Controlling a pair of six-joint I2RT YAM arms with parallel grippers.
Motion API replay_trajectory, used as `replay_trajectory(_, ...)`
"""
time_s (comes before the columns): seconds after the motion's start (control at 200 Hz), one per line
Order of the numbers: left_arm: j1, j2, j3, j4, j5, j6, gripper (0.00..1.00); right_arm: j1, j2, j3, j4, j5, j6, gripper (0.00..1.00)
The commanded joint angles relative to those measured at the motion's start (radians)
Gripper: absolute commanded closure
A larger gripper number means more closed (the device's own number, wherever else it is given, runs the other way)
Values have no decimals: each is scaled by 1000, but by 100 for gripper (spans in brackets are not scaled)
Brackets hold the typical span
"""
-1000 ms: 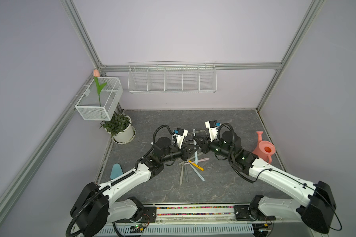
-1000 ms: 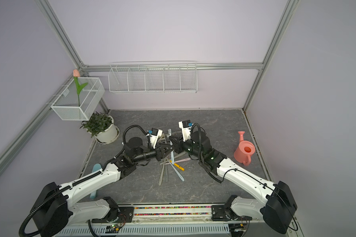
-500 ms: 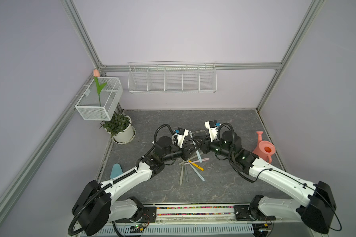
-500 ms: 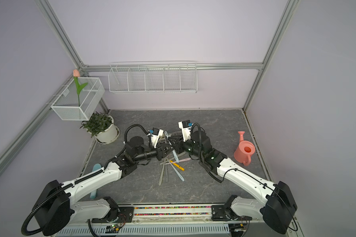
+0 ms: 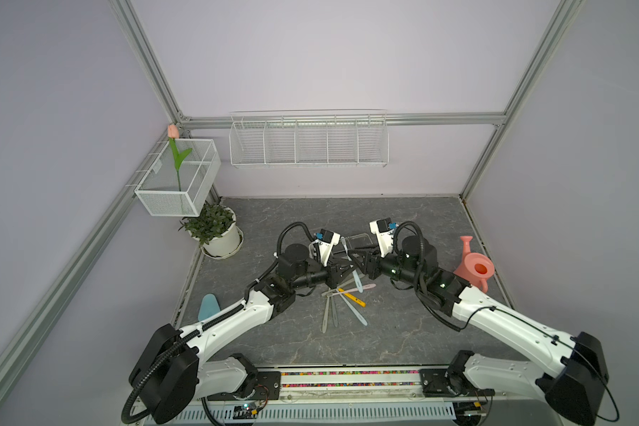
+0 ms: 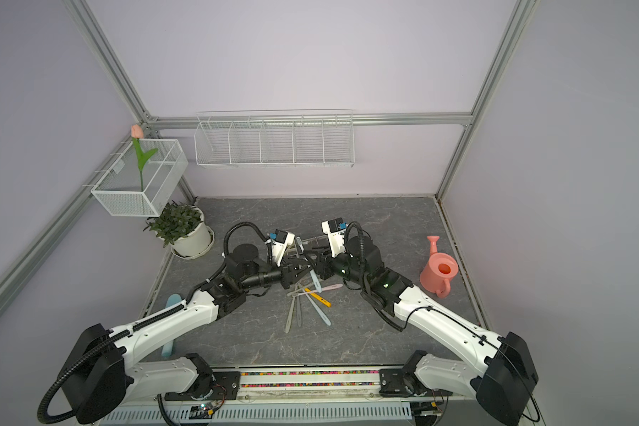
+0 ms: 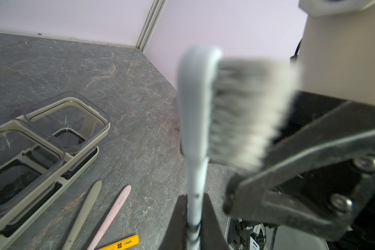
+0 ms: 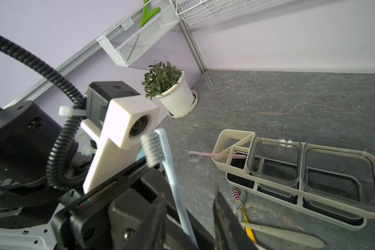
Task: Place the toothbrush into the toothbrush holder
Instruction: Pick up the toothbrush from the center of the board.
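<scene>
A light-blue toothbrush [image 7: 195, 151] with white bristles stands between my two grippers over the middle of the table. My left gripper [image 7: 194, 201] is shut on its handle, and the head points up past the right gripper. My right gripper [image 8: 189, 191] is open: its jaws stand on either side of the handle [image 8: 170, 164] with a gap on each side. The toothbrush holder [image 8: 232, 138], a cream rack with a divided bin and two clear cups, sits on the table just behind the grippers [image 5: 358, 239]. The left wrist view shows its cream frame [image 7: 52, 194].
A pink toothbrush [image 8: 204, 154] lies with its handle in the cream bin. Several loose toothbrushes and a yellow one [image 5: 351, 298] lie in front of the grippers. A pink watering can [image 5: 474, 271] stands at the right, a potted plant [image 5: 214, 232] at the back left.
The right gripper's jaws have spread apart and let go of the blue toothbrush. The left gripper has closed fully on its handle. Both arms have barely shifted.
</scene>
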Motion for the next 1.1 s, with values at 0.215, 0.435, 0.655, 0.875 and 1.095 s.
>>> replay_trajectory(0.215,2,5,50,-35,67,36,97,-8,-13,28,-26,-74,-42,60)
replay_trajectory(0.435,2,21,57,-38,115,35,97,-8,24,59,-44,-80,-60,60)
replay_trajectory(0.655,2,12,51,-49,110,47,97,-14,55,90,-55,-82,-62,66)
replay_trajectory(0.875,2,-2,55,-78,100,66,97,-21,76,100,-72,-96,-47,88)
replay_trajectory(1.095,2,-20,50,-99,79,72,97,-22,64,101,-75,-100,-44,93)
